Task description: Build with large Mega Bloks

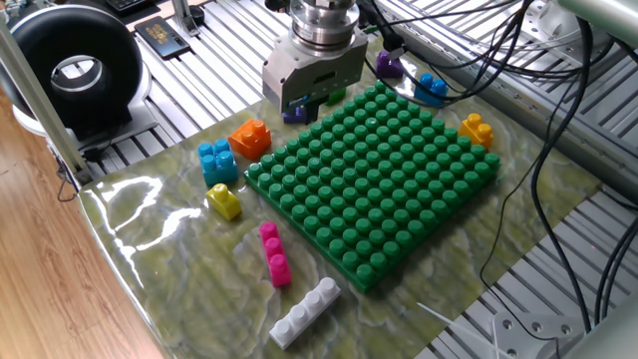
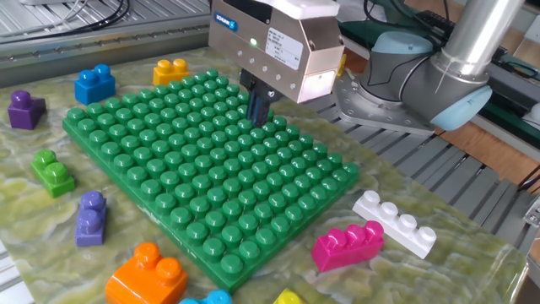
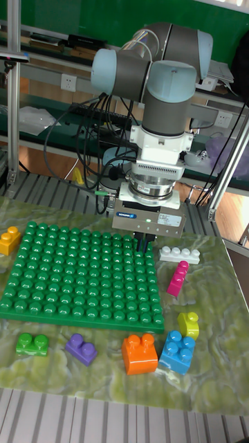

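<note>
Green studs cover the big baseplate (image 2: 177, 181), which is bare of bricks; the tool (image 2: 257, 107) hangs high above it, fingers drawn narrow and close together, with nothing seen held between them. The loose bricks are scattered on the table (image 1: 179, 289) around the plate: the white brick (image 2: 395, 222) and pink brick (image 2: 348, 244) lie side by side off one corner, the orange brick (image 2: 145, 274) near another corner, the purple brick (image 2: 89, 218) and a small green brick (image 2: 51, 172) along one side, and a blue brick (image 2: 94, 84) and a yellow brick (image 2: 171, 70) at the far end. It is judged that no brick has yet been picked. For a good pick, the fingers should be opened wider than the chosen brick, lined up square across its flat sides below the studs, and lowered straight before being closed.
</note>
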